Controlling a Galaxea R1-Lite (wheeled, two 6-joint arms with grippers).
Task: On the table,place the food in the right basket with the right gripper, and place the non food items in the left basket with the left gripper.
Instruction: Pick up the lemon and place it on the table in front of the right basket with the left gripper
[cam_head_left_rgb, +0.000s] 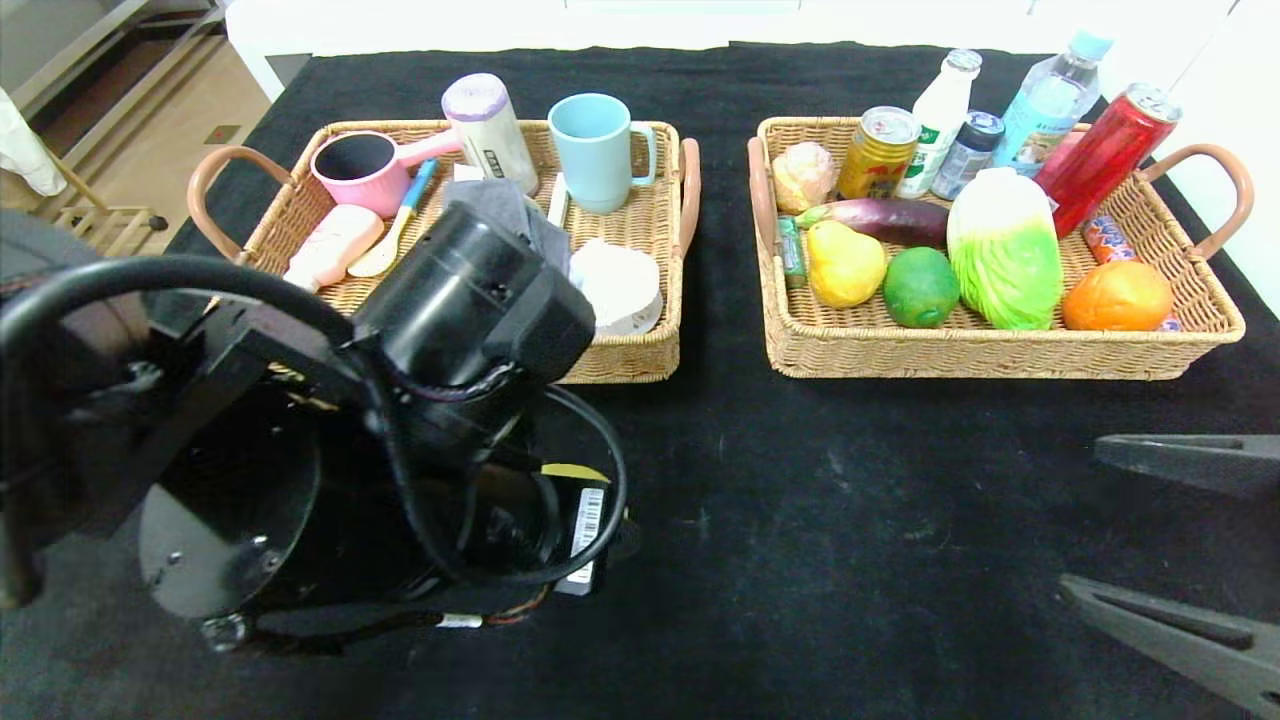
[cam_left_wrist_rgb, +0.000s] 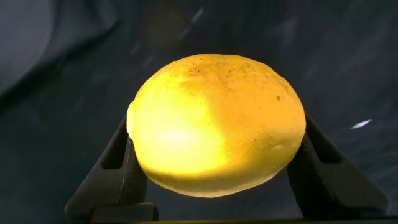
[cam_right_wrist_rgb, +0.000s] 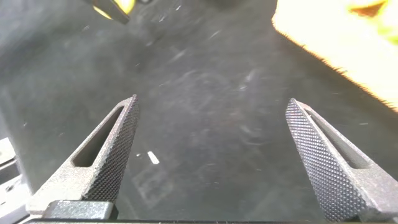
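Left wrist view: left gripper (cam_left_wrist_rgb: 217, 180) with its two dark fingers (cam_left_wrist_rgb: 118, 171) pressed against either side of a yellow lemon (cam_left_wrist_rgb: 216, 124), the black table cloth (cam_left_wrist_rgb: 62, 93) behind it. Jaws set about as wide as the fruit, gripping it.

Head view: left arm (cam_head_left_rgb: 300, 430) bulks over the near left of the table, in front of the left basket (cam_head_left_rgb: 640, 355); its fingertips and the lemon are hidden under the arm here. Left basket holds a pink pot (cam_head_left_rgb: 362, 170), blue mug (cam_head_left_rgb: 598, 150), a pale roll (cam_head_left_rgb: 490, 125), a pink bar (cam_head_left_rgb: 333, 245), a white round piece (cam_head_left_rgb: 620, 285).

Right basket (cam_head_left_rgb: 1000, 350), well apart to the right, carries a pear (cam_head_left_rgb: 843, 263), lime (cam_head_left_rgb: 920, 286), cabbage (cam_head_left_rgb: 1005, 250), orange (cam_head_left_rgb: 1117, 296), eggplant (cam_head_left_rgb: 890, 218), a yellow can (cam_head_left_rgb: 878, 150), a red can (cam_head_left_rgb: 1105, 160), three bottles at the back.

Right gripper (cam_head_left_rgb: 1180, 545) low at the near right edge of the table, jaws spread wide, nothing between them. Right wrist view shows bare cloth between the fingers (cam_right_wrist_rgb: 112, 155).
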